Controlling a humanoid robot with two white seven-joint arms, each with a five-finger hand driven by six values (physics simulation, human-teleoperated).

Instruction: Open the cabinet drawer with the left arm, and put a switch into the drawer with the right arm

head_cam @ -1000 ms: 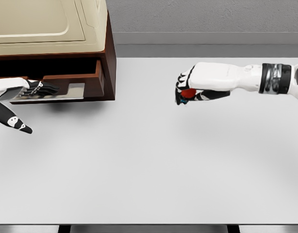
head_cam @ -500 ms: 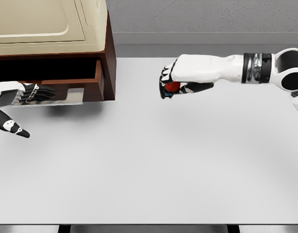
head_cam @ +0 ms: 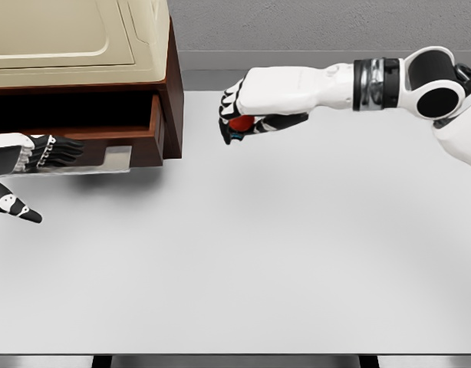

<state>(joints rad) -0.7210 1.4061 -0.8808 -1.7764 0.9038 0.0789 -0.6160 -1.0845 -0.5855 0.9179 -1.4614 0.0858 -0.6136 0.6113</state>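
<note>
drawer (head_cam: 136, 138) wooden, boxy | switch (head_cam: 241, 123) red, rounded, in right robot hand (head_cam: 239, 119)

A brown cabinet (head_cam: 172, 84) with a cream top fills the ten-to-eleven o'clock corner of the white table (head_cam: 243, 261), its drawer (head_cam: 139, 134) pulled open toward the viewer. At nine o'clock the left hand (head_cam: 36, 153) lies along the drawer front with fingers extended, thumb pointing down toward eight o'clock. Near twelve o'clock the right hand (head_cam: 239, 123) hangs above the table just beside the cabinet's right side, fingers curled around a small red switch (head_cam: 240, 123).
</note>
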